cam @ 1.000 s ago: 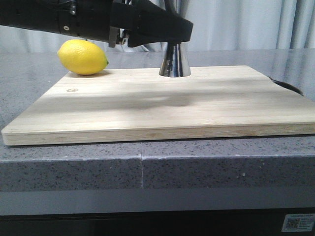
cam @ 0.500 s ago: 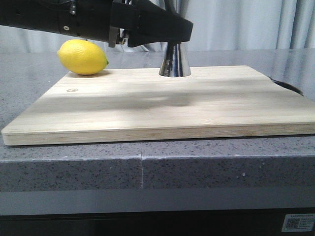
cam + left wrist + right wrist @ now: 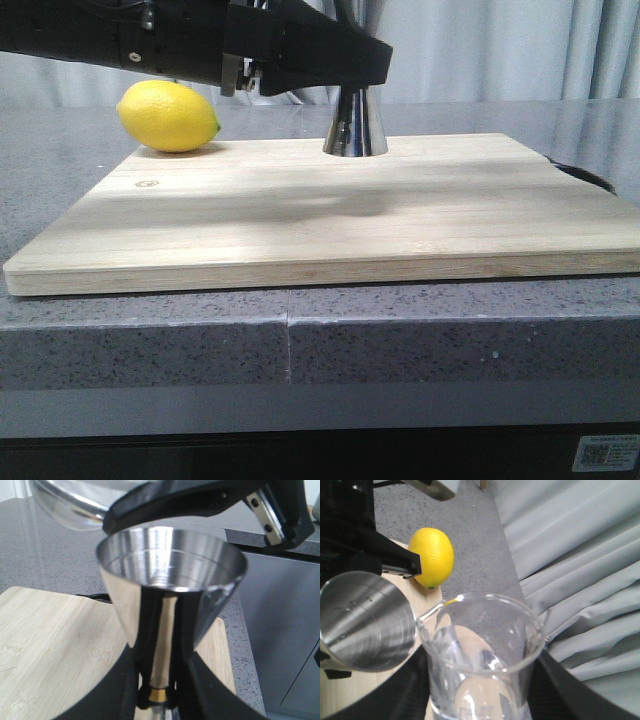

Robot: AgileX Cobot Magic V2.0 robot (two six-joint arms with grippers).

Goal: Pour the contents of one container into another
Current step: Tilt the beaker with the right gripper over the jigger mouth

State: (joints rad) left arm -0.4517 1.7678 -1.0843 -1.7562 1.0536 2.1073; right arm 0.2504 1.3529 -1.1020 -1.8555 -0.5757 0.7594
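Your left claw (image 3: 159, 700) pinches the jigger (image 3: 167, 605) at its waist and your right claw (image 3: 470, 700) pinches the beaker (image 3: 482, 655), whose lip sits beside the jigger's rim, not over it, so tipping now risks spilling onto the board (image 3: 330, 215).

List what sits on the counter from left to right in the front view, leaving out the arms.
lemon → black object. They lie by the far left corner and the right edge of the wooden cutting board, which spans nearly the full width, so it has no single place in the order.
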